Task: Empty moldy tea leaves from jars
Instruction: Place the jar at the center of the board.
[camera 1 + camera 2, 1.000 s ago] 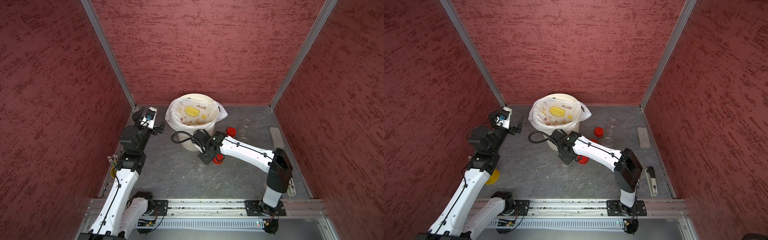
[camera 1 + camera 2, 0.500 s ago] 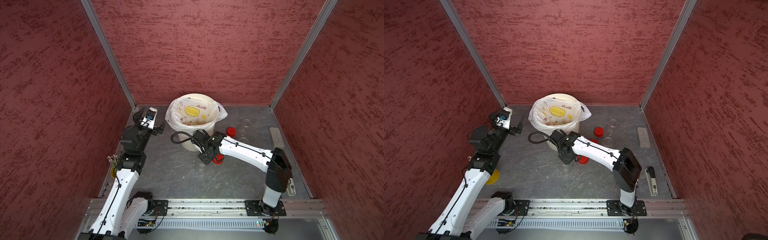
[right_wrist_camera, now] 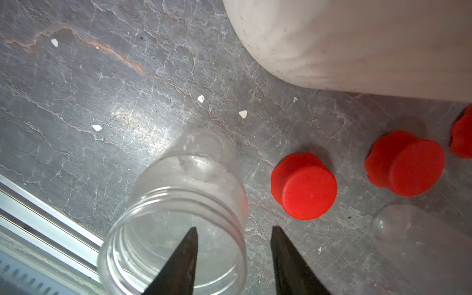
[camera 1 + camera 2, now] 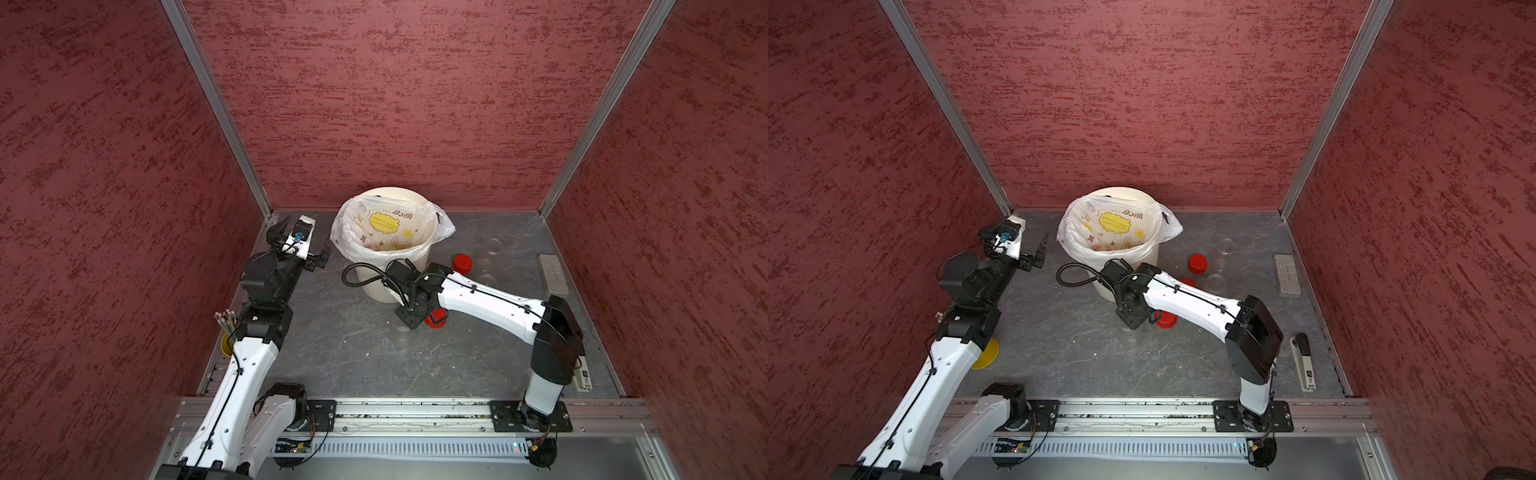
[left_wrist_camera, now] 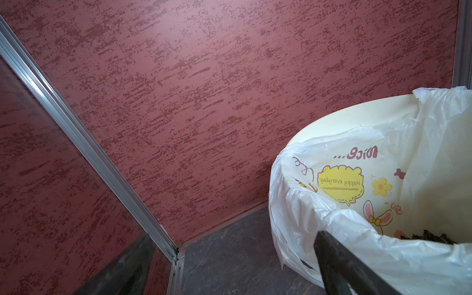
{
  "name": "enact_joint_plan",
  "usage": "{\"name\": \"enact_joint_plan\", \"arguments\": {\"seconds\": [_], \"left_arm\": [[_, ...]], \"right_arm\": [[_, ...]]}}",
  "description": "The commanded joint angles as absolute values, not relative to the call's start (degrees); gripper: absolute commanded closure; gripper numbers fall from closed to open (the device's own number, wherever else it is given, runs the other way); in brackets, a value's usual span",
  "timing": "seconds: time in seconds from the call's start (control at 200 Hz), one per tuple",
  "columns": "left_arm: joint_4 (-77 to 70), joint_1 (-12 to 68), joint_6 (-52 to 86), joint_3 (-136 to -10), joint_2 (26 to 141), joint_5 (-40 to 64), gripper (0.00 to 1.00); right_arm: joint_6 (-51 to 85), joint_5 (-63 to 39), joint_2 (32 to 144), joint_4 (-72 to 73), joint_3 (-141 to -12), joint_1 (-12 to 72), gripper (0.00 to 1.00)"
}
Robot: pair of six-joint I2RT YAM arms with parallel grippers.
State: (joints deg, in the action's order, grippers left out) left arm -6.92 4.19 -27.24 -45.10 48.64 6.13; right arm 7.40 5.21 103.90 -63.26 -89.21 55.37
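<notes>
- jars (image 4: 487, 275) first, in both top views: two clear lidless ones, as far as i can tell, sit around 2 o'clock on the grey table (image 4: 353, 357), with a loose red lid (image 4: 462, 264) near them
- cream bin (image 4: 390, 190) with its printed bag (image 4: 345, 232) is at 12 o'clock
- right gripper (image 4: 409, 322) hangs mid-table at the bin's 6 o'clock, and a second red lid (image 4: 434, 322) sits just beside it at its 3 o'clock
- left gripper (image 4: 306, 236) is up at 10 o'clock next to the bin, jaws spread wide and nothing in them
- left wrist view: one dark finger (image 5: 339, 263) shows in front of the bag, and dark tea leaves (image 5: 429, 236) lie inside the bin
- right wrist view: third jar (image 3: 178, 204) stands upright on the table near the bin's base, mouth open and see-through. the right gripper's fingers (image 3: 288, 263) are parted, one over the mouth, one outside the rim, not squeezing anything. red lids (image 3: 304, 186) sit beside that jar, and another clear jar beyond them is blurred
</notes>
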Motion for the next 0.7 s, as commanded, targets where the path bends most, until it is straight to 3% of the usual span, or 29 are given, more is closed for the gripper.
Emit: {"name": "enact_joint_plan", "arguments": {"seconds": [0.0, 0.21, 0.516, 0.696], "left_arm": [[-7.8, 4.0, -26.5, -44.8, 48.3, 6.8, 0.00], [-7.7, 3.9, -26.7, -44.9, 48.2, 6.7, 0.00], [-7.7, 3.8, -26.5, -45.2, 47.4, 6.1, 0.00], [-8.0, 3.4, -25.9, -45.4, 46.9, 5.1, 0.00]], "right_arm": [[8.8, 6.1, 102.5, -61.7, -91.0, 55.8, 0.46], [9.8, 10.5, 98.6, -59.7, -91.9, 55.7, 0.34], [8.8, 16.7, 86.8, -51.7, -91.1, 52.5, 0.08], [7.3, 17.1, 79.3, -45.2, -88.7, 48.2, 0.01]]}}
